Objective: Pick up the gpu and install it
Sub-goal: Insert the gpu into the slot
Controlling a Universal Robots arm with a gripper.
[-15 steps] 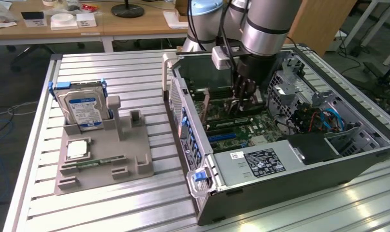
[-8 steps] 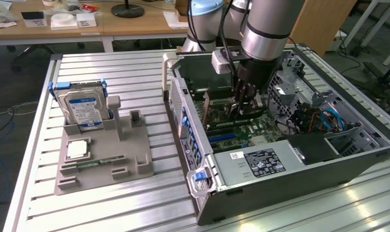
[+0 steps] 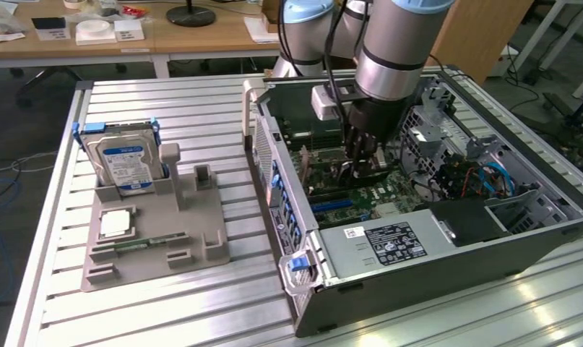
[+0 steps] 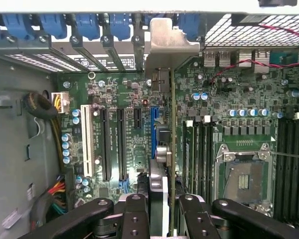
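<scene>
The gripper is clamping the gpu edge-on between its black fingers, holding the card directly beneath itself inside the open computer case. The card's long axis is running away from the gripper toward the case's rear slot row, parallel to the blue expansion slot just beside it on the motherboard, its pale metal bracket reaching the blue slot latches.

You look at robotics lab or tech workshop. Slotted aluminium table carries open computer case and grey parts fixture holding hard drive. Robot arm reaches into case. Behind, wooden desks with clutter, desk-lamp base, cables on floor.
</scene>
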